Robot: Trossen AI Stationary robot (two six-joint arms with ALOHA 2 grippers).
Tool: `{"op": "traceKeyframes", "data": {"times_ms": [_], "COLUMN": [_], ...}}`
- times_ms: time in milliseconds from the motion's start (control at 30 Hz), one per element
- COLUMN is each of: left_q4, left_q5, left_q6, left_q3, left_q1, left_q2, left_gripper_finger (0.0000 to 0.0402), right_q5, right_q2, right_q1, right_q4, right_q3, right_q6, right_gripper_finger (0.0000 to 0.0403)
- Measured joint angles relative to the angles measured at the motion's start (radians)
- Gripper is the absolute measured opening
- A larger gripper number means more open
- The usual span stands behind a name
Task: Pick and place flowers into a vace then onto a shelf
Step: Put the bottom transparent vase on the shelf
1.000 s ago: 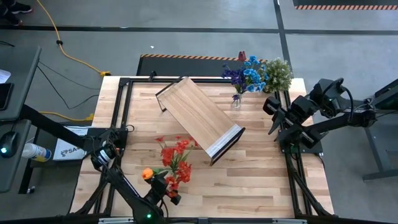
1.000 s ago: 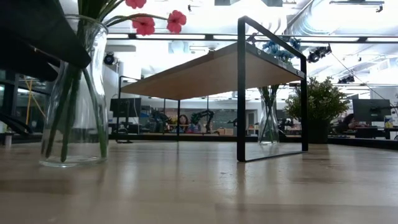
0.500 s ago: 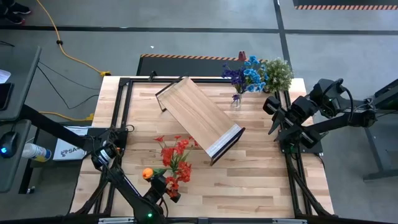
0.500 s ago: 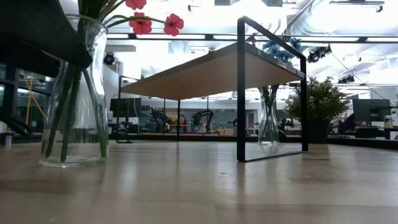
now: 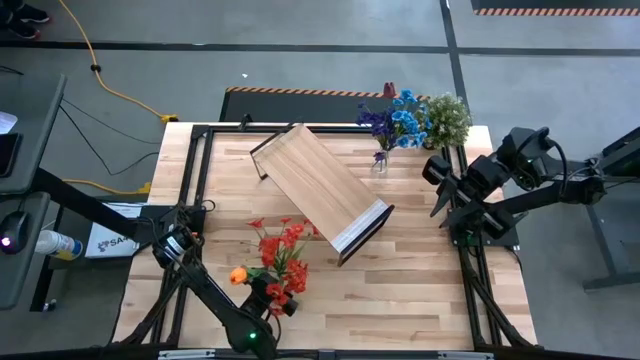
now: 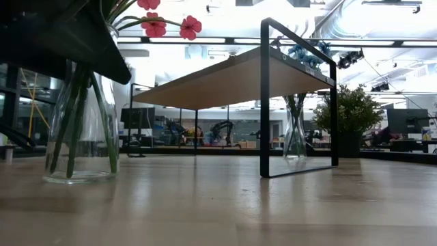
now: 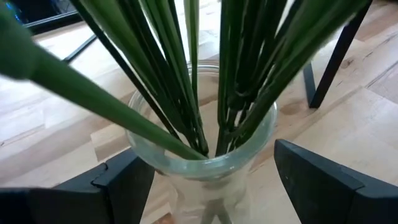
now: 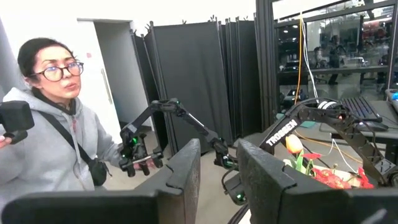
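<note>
High view: two arms, two vases, one shelf (image 5: 322, 191) and one pale-green potted plant (image 5: 447, 118) stand on the plank counter (image 5: 410, 290). The shelf's long axis runs diagonally, its white-edged end toward the near right. The left gripper (image 5: 272, 302) sits at the near edge beside the vase of red flowers (image 5: 281, 251), an orange bloom (image 5: 237, 277) next to it; that vase's glass is hidden under the blooms. The blue and purple flowers (image 5: 397, 120) fill the far vase (image 5: 380, 162), beside the potted plant. The right gripper (image 5: 447, 195) hangs at the counter's right edge, well apart from both vases.

Low view: the near glass vase (image 6: 80, 123) stands upright with its stems slanting; a dark arm part covers its rim, and only three pink-red blooms show, the rest cut off above.

Left wrist view: the jaws stand wide on either side of the vase rim, seemingly not pressing it, though contact is hard to judge. Stems rise toward the camera.

Right wrist view: the right jaws are nearly closed, a narrow gap between them, holding nothing. A person (image 8: 53, 137) in a grey hooded top stands beyond.
</note>
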Motion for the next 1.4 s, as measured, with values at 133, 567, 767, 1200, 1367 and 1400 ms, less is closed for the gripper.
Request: {"op": "traceKeyframes", "data": {"times_ms": [133, 567, 767, 1200, 1367, 1400], "left_q4": [-0.003, -0.004, 0.014, 0.022, -0.045, -0.070], "left_q5": [0.011, 0.039, 0.011, -0.003, 0.000, 0.001], "left_q6": [0.000, -0.001, -0.014, -0.087, -0.120, -0.120], "left_q3": [0.000, 0.000, -0.025, -0.055, -0.020, -0.007], "left_q1": [0.000, -0.002, -0.002, -0.002, -0.001, -0.002], "left_q2": [0.000, 0.000, -0.001, -0.003, -0.001, -0.001], "left_gripper_finger": [0.0353, 0.0236, 0.0205, 0.0205, 0.0205, 0.0205], "right_q5": [0.000, 0.000, 0.000, 0.000, 0.013, 0.023], "right_q2": [0.000, 0.000, 0.000, 0.000, 0.000, 0.000], "right_q1": [0.000, 0.000, 0.000, 0.000, 0.000, 0.000], "right_q4": [-0.007, -0.016, -0.016, -0.015, -0.015, -0.014], "right_q3": [0.000, 0.000, 0.000, 0.000, 0.000, 0.000], "right_q6": [-0.007, -0.007, -0.008, -0.008, -0.008, -0.008], "right_gripper_finger": [0.0098, 0.0099, 0.0099, 0.0099, 0.0099, 0.0099]}}
